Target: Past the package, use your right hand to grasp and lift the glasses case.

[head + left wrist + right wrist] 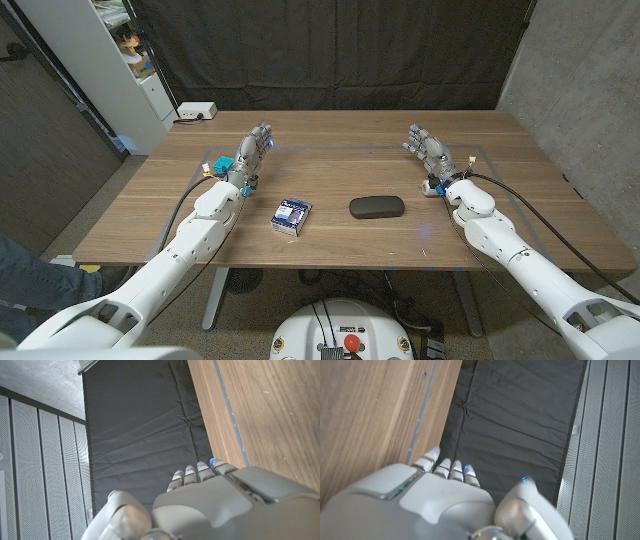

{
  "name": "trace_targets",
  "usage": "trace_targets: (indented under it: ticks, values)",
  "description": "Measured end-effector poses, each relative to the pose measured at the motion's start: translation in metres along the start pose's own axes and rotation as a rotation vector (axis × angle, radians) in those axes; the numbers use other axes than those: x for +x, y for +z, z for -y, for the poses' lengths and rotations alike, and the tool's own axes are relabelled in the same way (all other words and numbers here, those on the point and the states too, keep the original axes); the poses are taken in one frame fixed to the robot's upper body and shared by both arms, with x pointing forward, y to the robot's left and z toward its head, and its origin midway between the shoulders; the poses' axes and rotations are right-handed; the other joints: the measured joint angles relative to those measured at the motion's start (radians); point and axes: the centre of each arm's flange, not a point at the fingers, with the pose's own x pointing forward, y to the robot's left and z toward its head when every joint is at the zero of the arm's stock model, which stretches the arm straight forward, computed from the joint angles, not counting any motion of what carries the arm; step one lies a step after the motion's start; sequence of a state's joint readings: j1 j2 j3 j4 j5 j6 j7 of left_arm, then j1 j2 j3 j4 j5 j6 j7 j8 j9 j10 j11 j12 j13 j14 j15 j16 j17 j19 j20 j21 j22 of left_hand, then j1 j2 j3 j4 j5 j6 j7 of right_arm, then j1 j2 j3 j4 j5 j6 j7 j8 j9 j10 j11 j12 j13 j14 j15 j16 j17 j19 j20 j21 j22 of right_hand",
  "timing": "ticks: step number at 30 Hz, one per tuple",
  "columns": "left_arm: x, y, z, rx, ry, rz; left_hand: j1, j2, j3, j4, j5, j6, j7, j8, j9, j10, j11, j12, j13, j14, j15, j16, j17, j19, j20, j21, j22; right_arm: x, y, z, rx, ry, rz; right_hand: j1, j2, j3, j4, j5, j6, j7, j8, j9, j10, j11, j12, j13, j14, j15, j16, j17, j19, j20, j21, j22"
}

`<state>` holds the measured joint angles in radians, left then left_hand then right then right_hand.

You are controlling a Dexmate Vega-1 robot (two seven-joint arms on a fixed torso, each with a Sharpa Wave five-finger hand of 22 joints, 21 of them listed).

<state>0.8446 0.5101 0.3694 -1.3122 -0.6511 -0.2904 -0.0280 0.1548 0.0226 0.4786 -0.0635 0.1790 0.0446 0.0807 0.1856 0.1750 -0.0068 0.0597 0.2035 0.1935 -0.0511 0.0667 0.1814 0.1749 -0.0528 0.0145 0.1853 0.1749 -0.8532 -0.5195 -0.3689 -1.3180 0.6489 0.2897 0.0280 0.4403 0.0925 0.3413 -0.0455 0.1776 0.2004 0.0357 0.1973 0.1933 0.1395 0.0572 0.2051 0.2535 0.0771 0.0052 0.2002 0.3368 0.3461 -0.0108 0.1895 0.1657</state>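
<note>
The case (376, 207) lies flat on the worktop (330, 255), just beside the package (292, 215). It looks rigid, light and smooth, so hold it across its narrow middle. The right hand (428, 148) is empty, fingers apart, well away from it.
</note>
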Motion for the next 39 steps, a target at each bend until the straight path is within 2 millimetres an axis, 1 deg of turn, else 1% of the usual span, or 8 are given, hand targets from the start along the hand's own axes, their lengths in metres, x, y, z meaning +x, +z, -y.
trace_targets:
  ticks: [6,9,20,22,27,30,31,39]
  values:
    - [0.0,0.002,0.002,-0.002,-0.006,0.004,0.004,0.004,0.0,0.0,0.0,0.0,0.0,0.0,0.0,0.0,0.0,0.0,0.0,0.0,0.0,0.0,0.0,-0.005,0.005,0.0,0.0,-0.002,0.001,0.001,-0.003,-0.001,0.003,0.0,0.0,0.0,0.0,0.0,0.0,0.0,0.0,0.0,0.011,0.0,0.0,0.0,0.005,0.005,0.0,-0.003,0.0,0.0,0.0,0.0]
    - [0.0,0.002,0.003,-0.002,-0.009,0.004,0.004,0.004,0.0,0.0,0.0,0.0,0.0,0.0,0.0,-0.003,0.003,0.0,0.0,0.0,0.0,0.0,0.0,-0.005,0.005,0.0,0.0,-0.003,0.001,0.001,-0.003,-0.001,0.003,0.0,0.0,0.0,0.0,0.0,0.005,-0.005,0.0,0.0,0.011,0.0,0.0,0.0,0.005,0.005,0.0,-0.003,0.0,0.0,0.0,0.0]
    - [0.003,0.002,0.01,-0.004,-0.024,0.004,0.008,0.008,0.004,-0.004,0.0,0.0,0.0,0.0,0.0,-0.003,0.003,0.004,0.0,0.005,0.005,0.0,0.0,-0.011,0.011,0.0,0.0,-0.004,0.004,0.003,-0.002,0.004,0.022,0.005,0.005,0.004,-0.004,0.0,0.005,-0.005,0.0,0.0,0.011,0.0,0.0,-0.003,0.011,0.0,0.001,-0.008,0.0,0.0,0.0,0.0]
    - [0.004,0.003,0.01,-0.004,-0.025,0.004,0.008,0.008,0.004,-0.004,0.0,0.0,0.0,0.0,0.0,-0.003,0.003,0.004,0.0,0.005,0.005,0.0,0.0,-0.011,0.011,0.0,0.0,-0.004,0.005,0.003,-0.002,0.006,0.028,0.011,0.011,0.004,-0.004,0.0,0.005,-0.005,0.0,0.0,0.011,0.0,0.0,-0.003,0.011,0.0,0.004,-0.008,0.007,0.0,0.0,0.0]
    - [0.006,0.004,0.012,-0.001,-0.031,0.005,0.008,0.008,0.004,-0.004,0.0,0.0,0.0,0.0,0.0,-0.003,0.003,0.004,0.0,0.005,0.005,0.0,0.0,-0.011,0.011,0.0,0.0,-0.004,0.009,0.003,-0.004,0.014,0.048,0.011,0.011,0.004,-0.004,0.0,0.006,-0.006,0.0,0.0,0.011,0.0,0.0,-0.008,0.011,0.0,0.004,-0.012,0.007,0.0,0.0,0.0]
    - [0.007,0.005,0.013,0.001,-0.034,0.006,0.008,0.008,0.004,-0.004,0.0,0.0,0.0,0.0,0.0,-0.003,0.003,0.004,0.0,0.005,0.005,0.0,0.0,-0.011,0.011,0.0,0.0,-0.005,0.012,0.003,-0.005,0.019,0.059,0.011,0.01,0.008,-0.008,0.0,0.011,-0.011,0.0,0.0,0.016,-0.005,0.0,-0.008,0.011,0.0,0.004,-0.012,0.007,0.0,0.0,0.0]
    - [0.007,0.005,0.013,0.002,-0.034,0.006,0.011,0.011,0.004,-0.004,0.0,0.004,0.004,0.0,0.0,0.001,-0.001,0.004,0.0,0.005,0.005,0.0,0.0,-0.011,0.011,0.003,0.0,-0.005,0.013,0.003,-0.005,0.021,0.061,0.012,0.009,0.008,-0.008,0.0,0.011,-0.011,0.0,0.0,0.016,-0.005,0.0,-0.008,0.011,0.0,0.004,-0.012,0.007,0.0,0.0,0.0]
    - [0.01,0.006,0.014,0.006,-0.04,0.004,0.012,0.012,0.004,-0.004,0.0,0.004,0.004,0.0,0.0,0.001,-0.001,0.004,0.0,0.005,0.005,0.0,0.0,-0.016,0.016,0.003,0.0,-0.009,0.018,0.0,-0.009,0.038,0.081,0.015,0.006,0.004,-0.013,0.0,0.01,-0.011,0.0,0.0,0.016,-0.005,0.0,-0.007,0.013,-0.002,0.004,-0.017,0.007,0.0,0.0,0.0]
